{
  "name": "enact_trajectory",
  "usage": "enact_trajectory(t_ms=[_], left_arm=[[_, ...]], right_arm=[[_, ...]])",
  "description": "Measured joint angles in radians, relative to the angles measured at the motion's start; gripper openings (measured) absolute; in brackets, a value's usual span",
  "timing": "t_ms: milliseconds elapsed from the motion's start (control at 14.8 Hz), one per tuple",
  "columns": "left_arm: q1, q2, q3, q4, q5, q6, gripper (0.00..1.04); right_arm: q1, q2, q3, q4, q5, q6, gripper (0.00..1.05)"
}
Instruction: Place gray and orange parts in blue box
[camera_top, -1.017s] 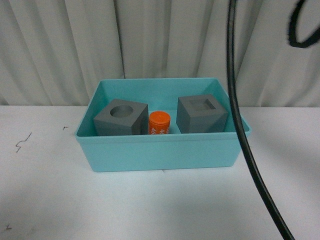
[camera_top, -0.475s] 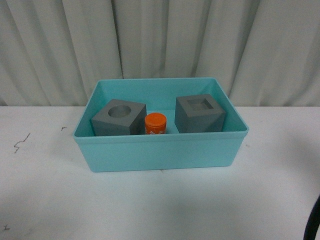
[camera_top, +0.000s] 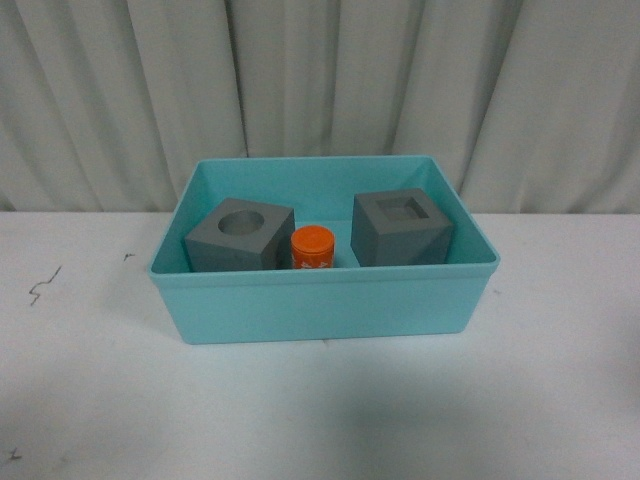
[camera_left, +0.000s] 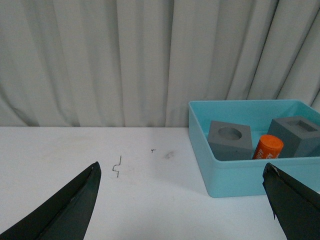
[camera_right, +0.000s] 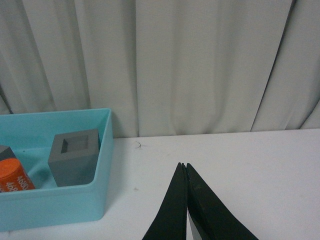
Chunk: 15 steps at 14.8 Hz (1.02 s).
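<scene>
The blue box stands mid-table before a curtain. Inside it sit a gray cube with a round recess, an orange cylinder and a gray cube with a square recess. Neither arm shows in the front view. My left gripper is open and empty, hovering over the table to the left of the box. My right gripper is shut with nothing in it, over the table to the right of the box. The square-recess cube and orange cylinder also show there.
A white table spreads around the box, with small dark marks on its left side. Pale curtain folds hang behind.
A black cable that crossed the right of the front view a second ago has gone out of sight. The box and its parts stay put.
</scene>
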<state>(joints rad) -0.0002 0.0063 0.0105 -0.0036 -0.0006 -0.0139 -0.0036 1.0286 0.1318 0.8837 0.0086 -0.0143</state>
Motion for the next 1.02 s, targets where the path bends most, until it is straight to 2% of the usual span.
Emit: enact_trajectory(t_ms=[136,542,1017], left_arm=[[0.0,0.0,0.0,0.0,0.0,0.0,0.98],[0.0,0.0,0.0,0.0,0.0,0.0,0.98],[0.0,0.0,0.0,0.0,0.0,0.0,0.98]], right_arm=[[0.003,-0.066,-0.078,0.002,-0.005,0.0,0.02],[0.003,-0.418,-0.119,-0.286,-0.006,0.0,0.02],[0.003,-0.67,-0.12,-0.524,-0.006,0.0,0.02]])
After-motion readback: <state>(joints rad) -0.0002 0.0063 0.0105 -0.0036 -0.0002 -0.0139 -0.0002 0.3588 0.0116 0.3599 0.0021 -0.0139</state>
